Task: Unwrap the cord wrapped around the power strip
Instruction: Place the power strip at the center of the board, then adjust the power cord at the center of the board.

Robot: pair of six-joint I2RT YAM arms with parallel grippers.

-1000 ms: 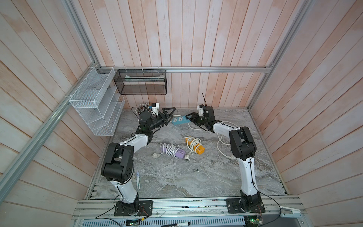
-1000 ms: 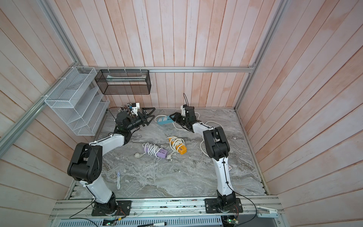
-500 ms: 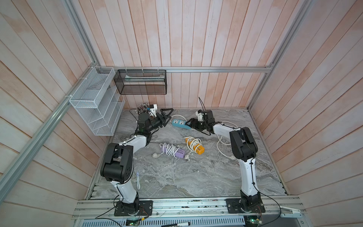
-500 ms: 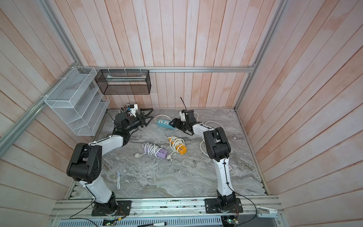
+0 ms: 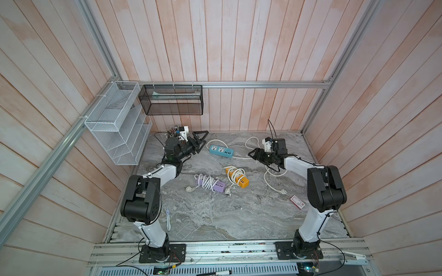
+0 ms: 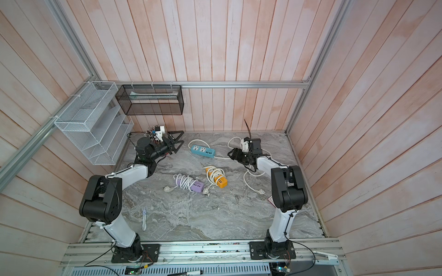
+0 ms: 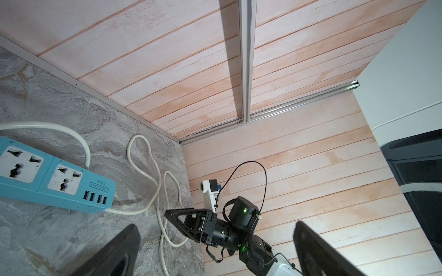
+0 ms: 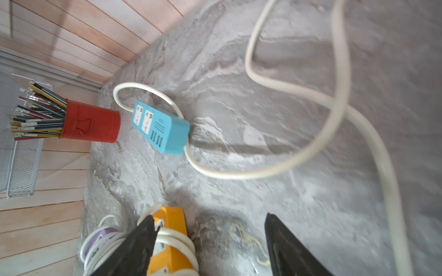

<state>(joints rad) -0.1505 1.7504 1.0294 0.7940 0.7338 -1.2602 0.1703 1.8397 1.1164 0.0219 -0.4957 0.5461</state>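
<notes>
We see the blue power strip (image 5: 221,151) lying flat, sockets up, toward the back of the grey table (image 5: 215,219), between the two grippers and touched by neither. Its white cord (image 8: 239,178) lies off the body in loose loops on the table, one bend curling past the strip's end and the rest trailing toward the right arm. The left gripper (image 5: 205,137) is held level, high above the table to the left of the strip, with its fingers spread wide and nothing between them. The right gripper (image 8: 209,216) is likewise parted and empty above the cord. Nearer the middle lie an orange strip (image 5: 236,176) and a purple strip (image 5: 211,185), each with its cord wound round it.
</notes>
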